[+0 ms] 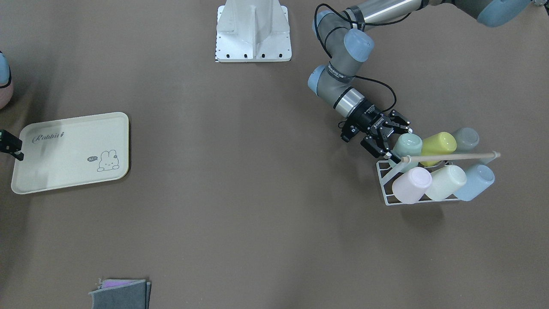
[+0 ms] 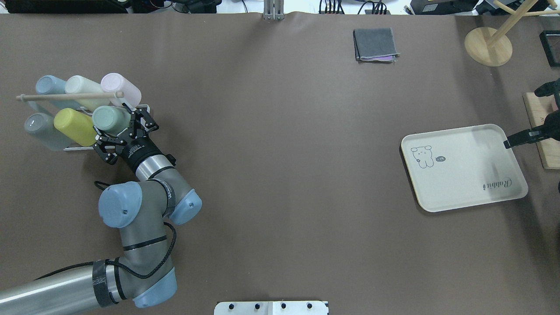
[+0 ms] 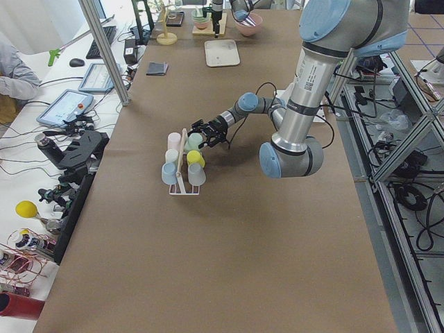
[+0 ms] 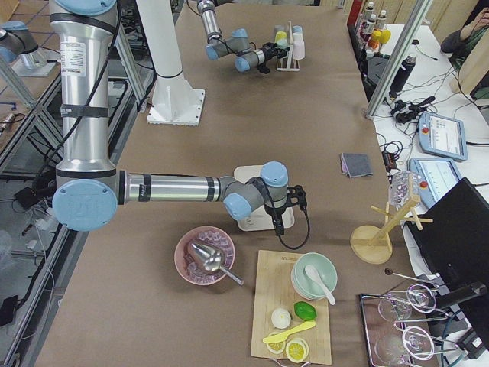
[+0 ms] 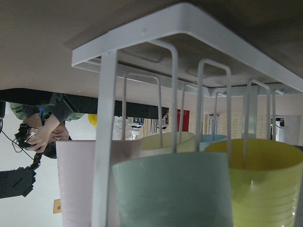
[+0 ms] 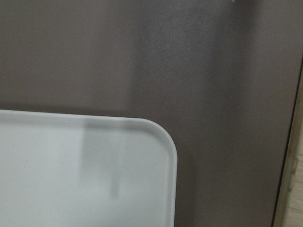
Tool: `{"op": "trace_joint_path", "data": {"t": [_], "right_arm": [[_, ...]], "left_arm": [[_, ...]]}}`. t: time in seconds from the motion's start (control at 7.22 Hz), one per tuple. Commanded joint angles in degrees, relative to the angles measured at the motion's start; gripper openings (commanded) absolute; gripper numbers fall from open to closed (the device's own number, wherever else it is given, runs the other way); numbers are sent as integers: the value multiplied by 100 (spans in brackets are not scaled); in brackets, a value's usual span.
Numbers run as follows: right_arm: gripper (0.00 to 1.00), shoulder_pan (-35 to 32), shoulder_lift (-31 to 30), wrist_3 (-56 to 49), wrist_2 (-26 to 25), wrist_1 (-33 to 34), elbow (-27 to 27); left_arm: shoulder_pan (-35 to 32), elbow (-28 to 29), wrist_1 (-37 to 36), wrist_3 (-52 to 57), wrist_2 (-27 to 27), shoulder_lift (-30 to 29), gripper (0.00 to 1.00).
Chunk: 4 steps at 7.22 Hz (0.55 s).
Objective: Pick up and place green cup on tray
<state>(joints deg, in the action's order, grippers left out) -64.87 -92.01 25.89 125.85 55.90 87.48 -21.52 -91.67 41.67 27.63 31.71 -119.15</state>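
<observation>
The green cup [image 1: 406,145] stands upside down in a white wire rack [image 1: 388,189], at the end of the row nearer the robot, beside a yellow-green cup [image 1: 438,143]. It also shows in the overhead view [image 2: 108,120] and fills the lower middle of the left wrist view [image 5: 173,189]. My left gripper [image 1: 399,141] is open, and its fingers straddle the near side of the cup. The cream tray [image 2: 468,175] lies far off on the other side of the table. My right gripper [image 2: 507,143] hovers over the tray's corner [image 6: 156,137] as one narrow black point and is open and empty.
The rack also holds pink [image 1: 411,184], cream [image 1: 447,182], blue [image 1: 474,182] and grey [image 1: 466,138] cups under a wooden rod [image 1: 450,156]. A folded grey cloth [image 2: 376,44], a wooden stand [image 2: 488,46] and a cutting board [image 2: 542,135] lie near the tray side.
</observation>
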Motion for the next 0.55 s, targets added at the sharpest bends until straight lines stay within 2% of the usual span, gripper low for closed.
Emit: {"op": "trace_joint_path", "data": {"t": [0.0, 0.14, 0.28, 0.42], "right_arm": [[98, 1, 7, 13, 193, 0, -90], [98, 9, 7, 13, 290, 0, -152], [98, 35, 7, 13, 299, 0, -161], [98, 105, 7, 13, 308, 8, -213]], "left_arm": [[-10, 87, 69, -12, -43, -20, 89], [-10, 114, 69, -12, -43, -29, 76], [-10, 105, 61, -12, -43, -29, 67], [-10, 105, 52, -3, -51, -29, 68]]}}
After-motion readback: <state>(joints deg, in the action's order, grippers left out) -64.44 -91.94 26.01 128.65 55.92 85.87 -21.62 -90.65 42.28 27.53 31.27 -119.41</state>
